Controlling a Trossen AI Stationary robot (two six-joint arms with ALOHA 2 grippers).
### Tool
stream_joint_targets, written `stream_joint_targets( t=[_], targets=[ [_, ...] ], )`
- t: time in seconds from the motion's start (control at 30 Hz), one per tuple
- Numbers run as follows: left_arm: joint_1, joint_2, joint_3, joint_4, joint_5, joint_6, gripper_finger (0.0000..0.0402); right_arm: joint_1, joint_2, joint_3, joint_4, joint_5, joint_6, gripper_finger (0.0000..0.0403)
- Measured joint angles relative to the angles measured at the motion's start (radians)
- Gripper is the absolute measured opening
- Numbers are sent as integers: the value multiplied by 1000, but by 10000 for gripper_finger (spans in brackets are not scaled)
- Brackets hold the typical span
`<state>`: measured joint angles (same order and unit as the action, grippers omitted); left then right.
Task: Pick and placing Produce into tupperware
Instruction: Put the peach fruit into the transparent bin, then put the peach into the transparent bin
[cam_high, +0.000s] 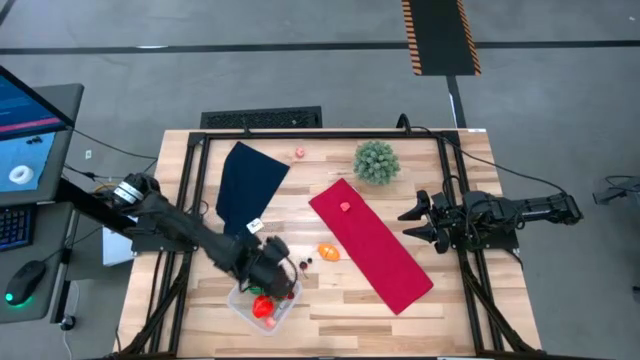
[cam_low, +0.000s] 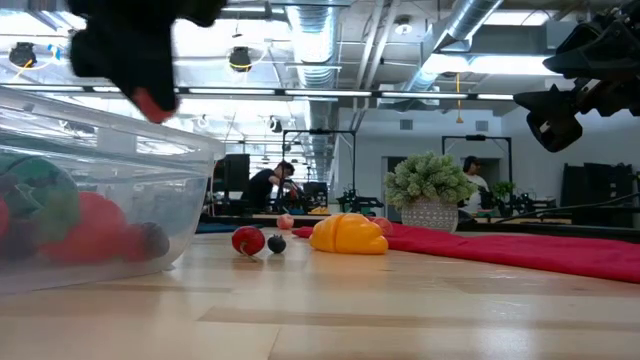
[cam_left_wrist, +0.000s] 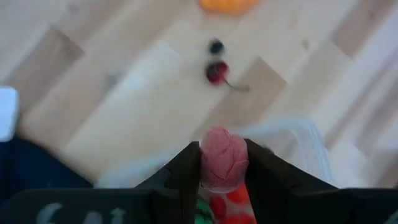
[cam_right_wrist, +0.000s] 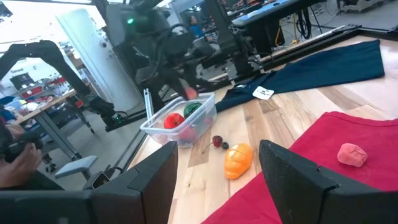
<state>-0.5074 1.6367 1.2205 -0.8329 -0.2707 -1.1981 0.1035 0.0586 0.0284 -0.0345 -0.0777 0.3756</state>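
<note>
Clamped on a pink produce piece (cam_left_wrist: 224, 157), the left gripper (cam_high: 272, 272) hangs over the tupperware (cam_high: 240, 303) at the table's front edge, apparently placed for a drop beside the red (cam_high: 262, 308) and green pieces inside. Off at the right side, the right gripper (cam_high: 418, 222) waits with fingers spread. An orange piece (cam_high: 328, 252), a cherry (cam_low: 248, 240) and a dark berry (cam_low: 277, 243) lie just beyond the box.

Pale planked wood table (cam_high: 340, 310), clear glossy plastic tupperware (cam_low: 150, 190), matt red cloth (cam_high: 370, 245), dark blue cloth (cam_high: 248, 180).
</note>
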Motion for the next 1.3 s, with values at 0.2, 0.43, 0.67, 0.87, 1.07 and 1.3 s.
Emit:
stream_joint_targets(
  t=[0.2,0.43,0.67,0.87,1.07,1.3],
  targets=[
    [-117,1,-52,51,-29,-67,100,0,0,0,0,0,0,249],
    [-165,-11,-197,257,-90,-16,138,0,0,0,0,0,0,249],
    [-188,-7,-246,353,-103,91,207,0,0,0,0,0,0,249],
    [-207,-2,-237,356,-186,176,221,0,0,0,0,0,0,249],
    [-262,-19,-233,449,-398,411,222,0,0,0,0,0,0,249],
    [-188,-105,-232,641,-349,771,222,0,0,0,0,0,0,249]
  ],
)
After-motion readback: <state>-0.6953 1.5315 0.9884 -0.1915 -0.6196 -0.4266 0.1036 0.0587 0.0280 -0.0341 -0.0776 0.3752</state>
